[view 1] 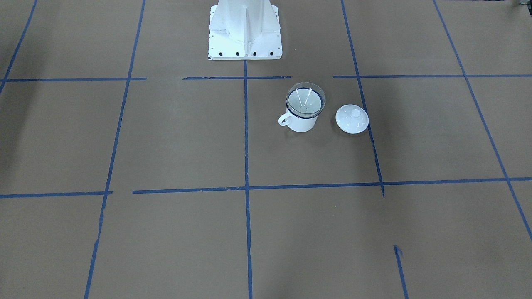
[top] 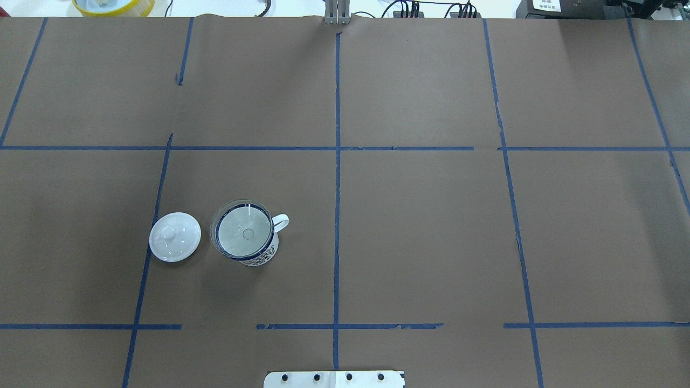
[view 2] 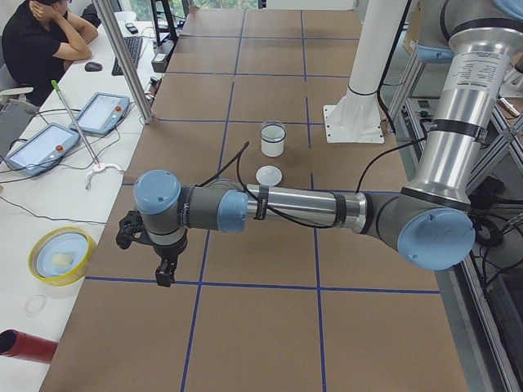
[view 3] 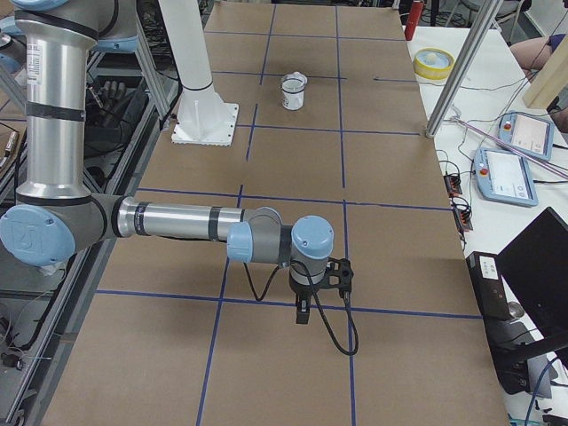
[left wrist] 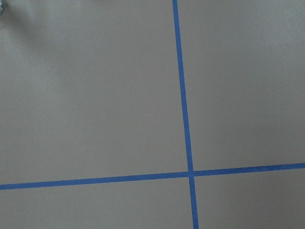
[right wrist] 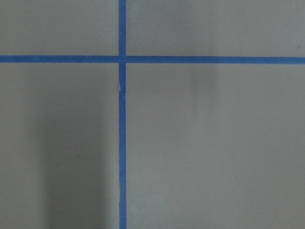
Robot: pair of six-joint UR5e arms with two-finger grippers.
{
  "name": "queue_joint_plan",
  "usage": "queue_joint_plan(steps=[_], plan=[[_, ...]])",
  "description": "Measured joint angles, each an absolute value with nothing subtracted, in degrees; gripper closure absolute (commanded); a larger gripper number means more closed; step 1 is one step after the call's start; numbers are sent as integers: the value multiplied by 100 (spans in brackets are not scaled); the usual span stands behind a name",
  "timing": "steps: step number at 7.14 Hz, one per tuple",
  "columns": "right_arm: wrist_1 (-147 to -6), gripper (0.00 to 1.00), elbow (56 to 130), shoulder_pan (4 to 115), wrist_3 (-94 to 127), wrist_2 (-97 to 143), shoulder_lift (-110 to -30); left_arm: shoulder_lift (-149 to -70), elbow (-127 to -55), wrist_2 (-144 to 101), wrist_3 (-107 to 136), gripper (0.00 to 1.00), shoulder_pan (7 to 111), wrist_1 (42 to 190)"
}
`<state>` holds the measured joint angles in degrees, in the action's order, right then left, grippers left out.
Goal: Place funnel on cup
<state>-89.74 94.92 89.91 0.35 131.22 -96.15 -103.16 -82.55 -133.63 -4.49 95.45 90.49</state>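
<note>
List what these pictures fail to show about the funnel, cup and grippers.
- State of the left gripper: it shows only in the exterior left view, small; open or shut unclear.
- State of the right gripper: it shows only in the exterior right view; same doubt.
- Spout of the funnel: hidden inside the cup in every view.

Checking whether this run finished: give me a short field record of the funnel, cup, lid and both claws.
funnel: seated in the cup's mouth, spout down
cup: upright on the table
lid: on the table beside the cup, not touching it, knob up
left claw: far from the cup; open or shut cannot be told
right claw: far from the cup; open or shut cannot be told
task: looks done
</note>
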Motion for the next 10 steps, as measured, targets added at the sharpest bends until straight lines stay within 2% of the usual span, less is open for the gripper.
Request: queue_joint_plan(steps=[10], plan=[[-8974, 0, 9492, 8991, 35, 13122, -9615, -10210, -8044, -13375, -436, 0, 9536, 8894]])
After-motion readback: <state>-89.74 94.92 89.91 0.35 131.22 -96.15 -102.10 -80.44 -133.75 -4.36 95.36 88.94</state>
